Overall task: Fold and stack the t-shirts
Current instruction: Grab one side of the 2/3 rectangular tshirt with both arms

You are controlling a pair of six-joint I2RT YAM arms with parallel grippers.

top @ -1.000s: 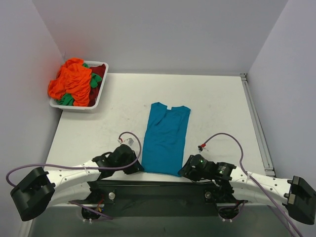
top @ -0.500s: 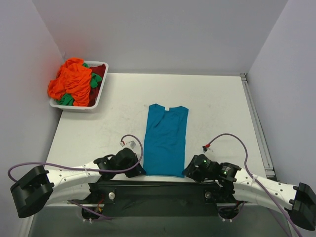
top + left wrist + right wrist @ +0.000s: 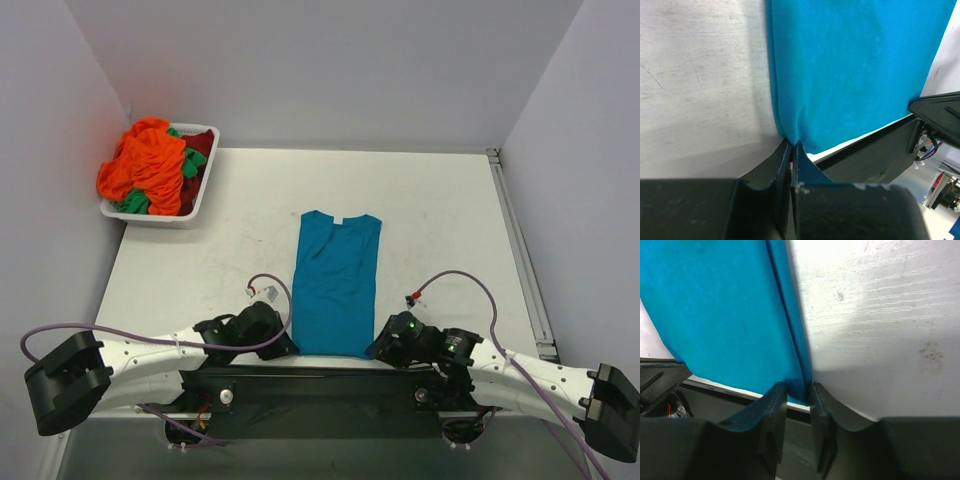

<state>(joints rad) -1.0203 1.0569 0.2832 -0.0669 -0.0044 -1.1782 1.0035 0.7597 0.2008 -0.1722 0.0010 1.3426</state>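
The white table point(image 3: 450, 220) carries one garment laid out: the teal shirt point(image 3: 335, 285) lies flat in the middle. It forms a narrow strip, collar toward the far wall and hem right at the near edge. In the far left corner the tray point(image 3: 208, 182) holds the pile of shirts point(image 3: 145, 165), orange on top with green and dark red showing. That pile sits well apart from the action.

Both arms are down low at the hem. The left gripper point(image 3: 791, 145) has its fingers pressed tight together with the shirt's left hem corner pinched at the very tips. The right gripper point(image 3: 797, 390) is nearly closed on the right hem corner, with the folded edge of the cloth caught between its fingers.

This looks like pulling the shirt straight and nearer by its hem, before any fold. To do it well, both corners should be held low at equal height so the hem stays straight and taut. Then they should draw back a little toward the arms, with no drift sideways. The left bite is thin, right at the fingertips, so a gentle pull is wise or the cloth may slip out. The hem should lie square to the near edge before either grip lets go.
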